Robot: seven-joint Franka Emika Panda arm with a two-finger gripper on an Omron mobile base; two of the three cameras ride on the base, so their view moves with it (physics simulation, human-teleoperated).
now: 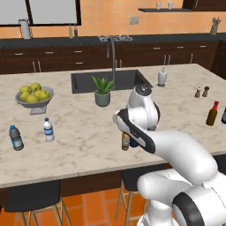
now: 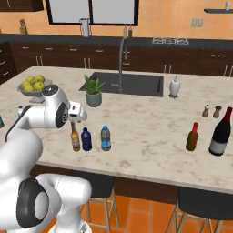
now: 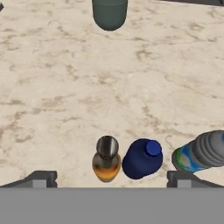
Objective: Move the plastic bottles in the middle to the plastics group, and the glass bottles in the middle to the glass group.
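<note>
Pincer (image 3: 111, 178) hangs wide open above three upright bottles in a row near the front edge of the marble surface (image 2: 150, 123): amber bottle (image 2: 75, 138), navy bottle (image 2: 86, 139) and clear bottle (image 2: 105, 138). Two water bottles (image 1: 48, 129) stand far left; the red-necked bottle (image 2: 192, 136) and a bigger dark bottle (image 2: 221, 133) stand far right.

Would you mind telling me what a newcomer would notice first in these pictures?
Three bottles stand in a row near the counter's front edge: an amber bottle, a navy bottle and a clear blue-capped bottle. The open hand hovers right above them. A bowl of yellow fruit brightens the counter's left.
</note>
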